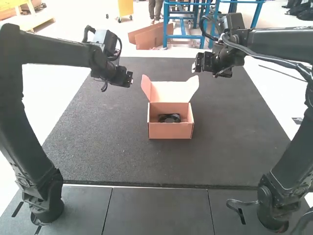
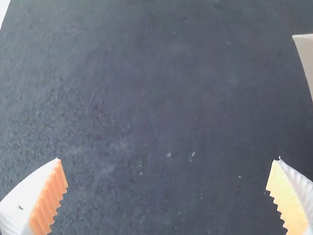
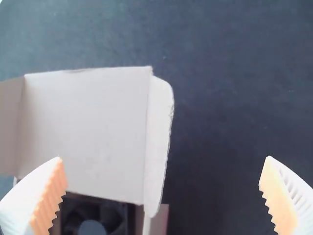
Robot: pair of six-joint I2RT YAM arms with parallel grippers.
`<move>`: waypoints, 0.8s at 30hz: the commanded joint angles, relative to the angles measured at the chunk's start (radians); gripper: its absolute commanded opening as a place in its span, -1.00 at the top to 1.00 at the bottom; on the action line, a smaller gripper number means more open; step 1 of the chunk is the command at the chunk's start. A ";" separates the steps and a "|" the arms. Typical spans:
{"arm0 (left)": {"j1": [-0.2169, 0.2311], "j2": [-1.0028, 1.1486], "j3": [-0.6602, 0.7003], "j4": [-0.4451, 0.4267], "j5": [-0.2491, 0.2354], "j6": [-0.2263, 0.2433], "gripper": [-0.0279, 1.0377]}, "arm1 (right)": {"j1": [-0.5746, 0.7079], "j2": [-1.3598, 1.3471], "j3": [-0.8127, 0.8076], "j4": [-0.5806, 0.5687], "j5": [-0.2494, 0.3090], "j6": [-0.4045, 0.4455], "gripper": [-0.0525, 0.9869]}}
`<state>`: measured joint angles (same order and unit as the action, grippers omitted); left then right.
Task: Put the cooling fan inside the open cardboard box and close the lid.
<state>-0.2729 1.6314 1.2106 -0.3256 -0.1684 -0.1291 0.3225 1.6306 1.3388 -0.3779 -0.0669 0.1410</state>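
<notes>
A small cardboard box [image 1: 170, 126] stands in the middle of the dark mat with its lid [image 1: 169, 89] raised upright at the back. The black cooling fan [image 1: 169, 118] lies inside it, also seen under the lid [image 3: 93, 132] as the fan [image 3: 95, 220] in the right wrist view. My left gripper [image 1: 128, 79] hovers left of the lid, open, its orange-padded fingers [image 2: 46, 200] spread wide over bare mat, with a box edge [image 2: 305, 58] at the side. My right gripper [image 1: 198, 62] hangs above the lid's right corner, open, its fingers [image 3: 281, 196] astride the lid's edge.
The dark mat [image 1: 98, 137] covers most of the table, with white surface [image 1: 44, 88] to its left and right. Black panels [image 1: 156, 210] run along the near edge between the two arm bases.
</notes>
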 commanded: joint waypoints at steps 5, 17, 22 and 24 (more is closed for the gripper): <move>0.006 0.104 0.130 0.010 -0.003 -0.038 -0.87 | -0.016 0.087 0.118 0.007 -0.030 -0.004 -0.84; 0.001 0.223 0.260 -0.015 -0.002 -0.046 -0.87 | -0.017 0.195 0.234 -0.029 -0.065 0.000 -0.84; -0.019 0.234 0.291 -0.023 0.006 -0.046 -0.87 | -0.019 0.218 0.249 -0.062 -0.079 -0.003 -0.83; -0.032 0.234 0.296 -0.024 0.013 -0.046 -0.87 | -0.019 0.219 0.249 -0.072 -0.080 -0.003 -0.83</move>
<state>-0.2813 1.8671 1.4654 -0.3504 -0.1673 -0.1661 0.3225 1.8519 1.5539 -0.4442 -0.1280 0.1413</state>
